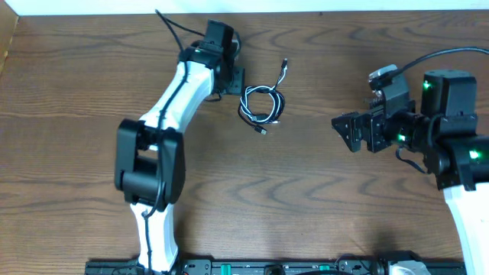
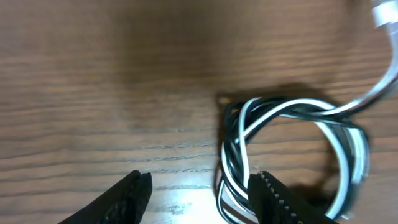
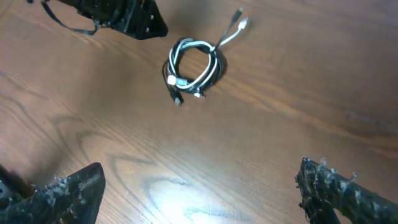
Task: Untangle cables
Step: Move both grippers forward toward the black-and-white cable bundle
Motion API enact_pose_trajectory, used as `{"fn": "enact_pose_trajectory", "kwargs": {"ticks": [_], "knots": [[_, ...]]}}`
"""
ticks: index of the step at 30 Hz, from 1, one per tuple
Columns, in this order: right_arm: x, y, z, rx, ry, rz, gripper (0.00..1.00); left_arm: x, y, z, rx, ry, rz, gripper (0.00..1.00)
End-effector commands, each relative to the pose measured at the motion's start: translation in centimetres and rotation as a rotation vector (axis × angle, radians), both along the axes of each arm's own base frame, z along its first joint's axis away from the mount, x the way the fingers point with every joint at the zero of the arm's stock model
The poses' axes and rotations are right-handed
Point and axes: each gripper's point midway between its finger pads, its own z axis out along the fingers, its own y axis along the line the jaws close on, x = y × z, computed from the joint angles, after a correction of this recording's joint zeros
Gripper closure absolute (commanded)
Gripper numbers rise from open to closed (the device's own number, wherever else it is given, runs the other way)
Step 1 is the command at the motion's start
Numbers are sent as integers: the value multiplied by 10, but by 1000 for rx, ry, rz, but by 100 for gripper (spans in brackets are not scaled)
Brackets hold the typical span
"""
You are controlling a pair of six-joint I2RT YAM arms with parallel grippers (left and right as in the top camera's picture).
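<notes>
The cables [image 1: 261, 105] lie as one small coiled bundle of black and white cord on the table, with a plug end [image 1: 284, 64] trailing toward the back. In the left wrist view the bundle [image 2: 292, 112] is a loop of twisted strands. Its left side runs down between the fingers, close against the right finger [image 2: 273, 196]. My left gripper [image 1: 237, 80] hovers at the bundle's left edge, jaws apart above those strands [image 2: 200, 178]. My right gripper [image 1: 344, 134] hovers wide open well to the right of the bundle, with only bare table between its fingers [image 3: 202, 167]. From there the bundle [image 3: 194, 65] shows whole.
The left arm [image 1: 164, 122] stretches from the front edge diagonally to the back centre. The right arm's forearm and gripper fill the right side. A thicker black robot wire [image 1: 172, 27] runs behind the left wrist. The wooden table [image 1: 306, 206] extends around them.
</notes>
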Motion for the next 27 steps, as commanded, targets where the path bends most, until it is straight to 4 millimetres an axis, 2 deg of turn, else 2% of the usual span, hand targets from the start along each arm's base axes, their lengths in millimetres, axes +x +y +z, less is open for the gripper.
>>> {"fn": "enact_pose_trajectory", "kwargs": {"ticks": [1, 7, 12, 16, 23, 24, 25, 27], "knots": [[6, 1, -1, 12, 19, 2, 5, 2, -3, -14, 24, 20, 28, 44], [10, 1, -19, 6, 89, 2, 8, -6, -11, -39, 23, 79, 54, 49], [11, 1, -23, 4, 105, 2, 8, -12, -19, -49, 33, 102, 33, 49], [11, 1, -23, 4, 105, 1, 8, -17, -18, -61, 42, 126, 32, 50], [12, 1, -23, 4, 107, 1, 7, -19, -18, -69, 47, 141, 31, 72], [12, 1, -23, 4, 107, 1, 7, -19, -19, -69, 47, 141, 30, 78], [12, 1, -24, 3, 107, 1, 7, -20, -19, -69, 47, 141, 29, 90], [12, 1, -24, 3, 109, 1, 7, -21, -20, -70, 44, 148, 25, 93]]}}
